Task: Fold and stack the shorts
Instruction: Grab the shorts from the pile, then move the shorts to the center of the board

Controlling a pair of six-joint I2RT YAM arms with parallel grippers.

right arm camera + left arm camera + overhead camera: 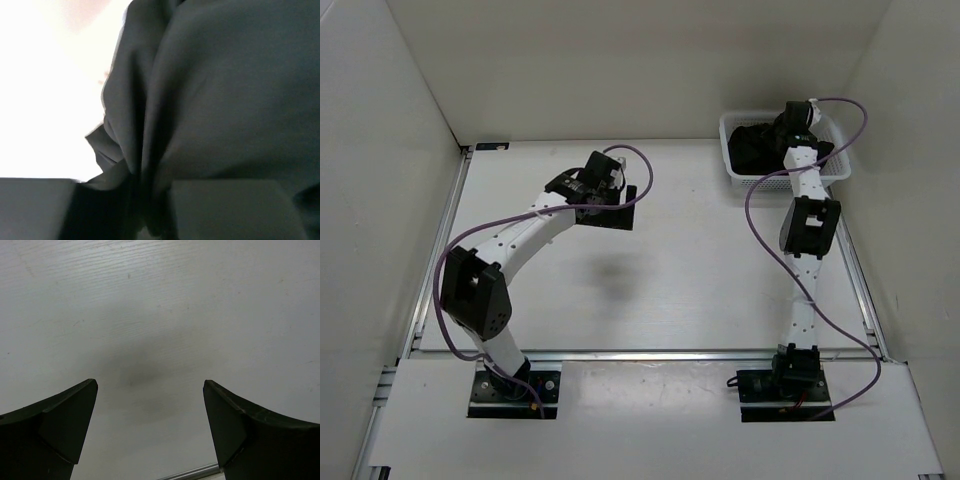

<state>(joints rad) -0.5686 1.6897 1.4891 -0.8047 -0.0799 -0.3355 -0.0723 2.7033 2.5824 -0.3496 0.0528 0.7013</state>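
Observation:
The black shorts [748, 147] lie bunched inside the white mesh basket [729, 121] at the back right of the table. My right gripper [775, 138] reaches down into the basket. In the right wrist view its fingers [230, 210] are closed on a gathered fold of the shorts [225, 100], with cloth pinched between them at the gripper [150, 200]. My left gripper [620, 215] hovers over the bare table left of centre. In the left wrist view the left gripper [150, 390] is open and empty, with only white table beneath it.
White walls enclose the table on the left, back and right. The basket stands against the right wall near the back corner. A metal rail [192, 472] runs along the table edge, and another [650, 353] along its front.

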